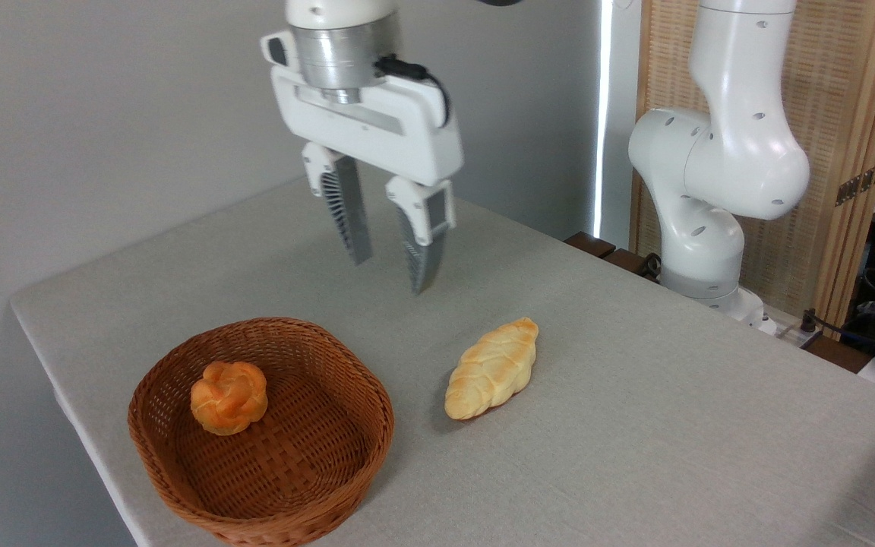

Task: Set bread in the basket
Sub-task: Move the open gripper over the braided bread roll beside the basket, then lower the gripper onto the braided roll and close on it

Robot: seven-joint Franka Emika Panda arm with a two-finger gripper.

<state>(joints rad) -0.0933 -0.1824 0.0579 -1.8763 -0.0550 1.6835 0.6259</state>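
Bread lies loose on the grey bench, just right of the basket, while the end effector hangs empty above, fingers fully parted. A clean pick likely means shifting right and nearer, dropping with fingers straddling the loaf's narrow middle. It sits below-right, well apart.

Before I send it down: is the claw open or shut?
Open. The claw hangs empty above the table, a clear gap between its fingers, nothing held.

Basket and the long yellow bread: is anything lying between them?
No. Between the basket and the bread only bare grey table shows in the camera view.
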